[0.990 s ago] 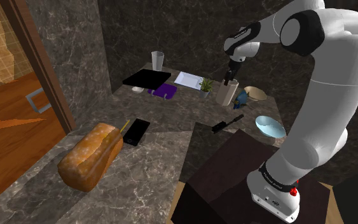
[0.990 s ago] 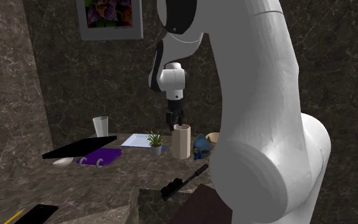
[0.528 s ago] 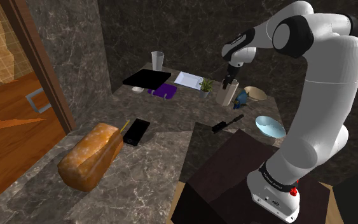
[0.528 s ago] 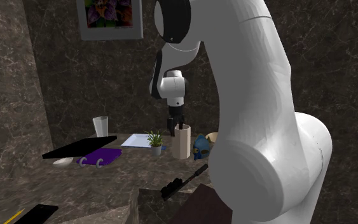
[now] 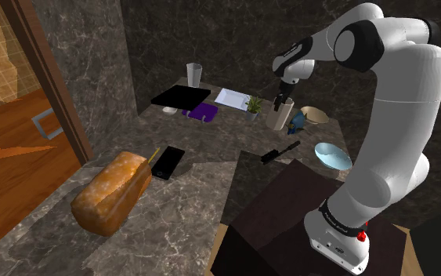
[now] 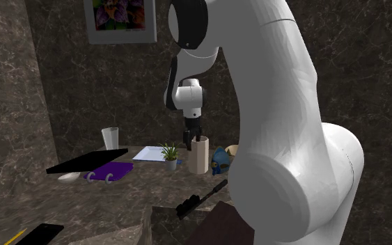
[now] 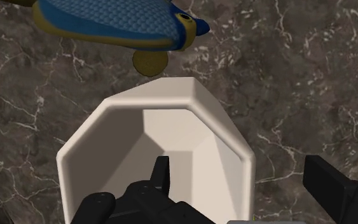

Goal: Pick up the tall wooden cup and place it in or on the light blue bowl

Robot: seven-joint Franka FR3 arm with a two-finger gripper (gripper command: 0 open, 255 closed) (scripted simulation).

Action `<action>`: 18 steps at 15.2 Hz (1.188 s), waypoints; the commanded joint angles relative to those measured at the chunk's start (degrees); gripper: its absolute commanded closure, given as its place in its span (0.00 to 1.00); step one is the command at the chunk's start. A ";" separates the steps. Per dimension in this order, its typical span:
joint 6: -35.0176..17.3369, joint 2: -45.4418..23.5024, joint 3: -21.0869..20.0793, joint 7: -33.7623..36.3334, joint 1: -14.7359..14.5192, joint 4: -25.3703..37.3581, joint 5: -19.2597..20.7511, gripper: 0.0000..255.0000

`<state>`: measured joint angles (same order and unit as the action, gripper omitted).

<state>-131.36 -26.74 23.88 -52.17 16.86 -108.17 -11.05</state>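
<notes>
The tall cup (image 5: pixel 276 117) is drawn pale beige and stands upright near the back of the dark marble counter (image 5: pixel 234 137). It is also in the second exterior view (image 6: pixel 199 157) and, seen from above, in the wrist view (image 7: pixel 171 137). My gripper (image 5: pixel 280 100) (image 6: pixel 189 137) (image 7: pixel 247 188) is open and down at the cup's rim. One finger (image 7: pixel 161 179) reaches inside the cup, the other (image 7: pixel 336 186) is outside, with the wall between them untouched. The light blue bowl (image 5: pixel 332 154) sits nearer the stand, toward the shoulder view's right.
A blue and yellow fish-shaped toy (image 5: pixel 297 120) (image 7: pixel 114 22) lies just to the right of the cup, beside a beige bowl (image 5: pixel 315 114). A small potted plant (image 5: pixel 253 105) stands close on the other side. A black handled tool (image 5: pixel 280 150) lies between cup and bowl. A bread loaf (image 5: pixel 113 192) and phone (image 5: pixel 168 162) lie far off.
The gripper has come down from just above the cup to its rim, one finger going inside. Over the last half second it barely moved. The cup has stayed put.
</notes>
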 commanded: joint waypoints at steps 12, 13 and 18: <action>1.16 0.97 0.31 0.28 -0.23 0.25 0.50 1.00; 1.74 1.44 0.46 0.42 -0.34 0.40 0.75 1.00; 4.75 3.70 1.13 1.09 -0.83 1.32 1.96 1.00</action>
<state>-127.22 -23.41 24.92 -51.28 16.15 -107.17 -9.31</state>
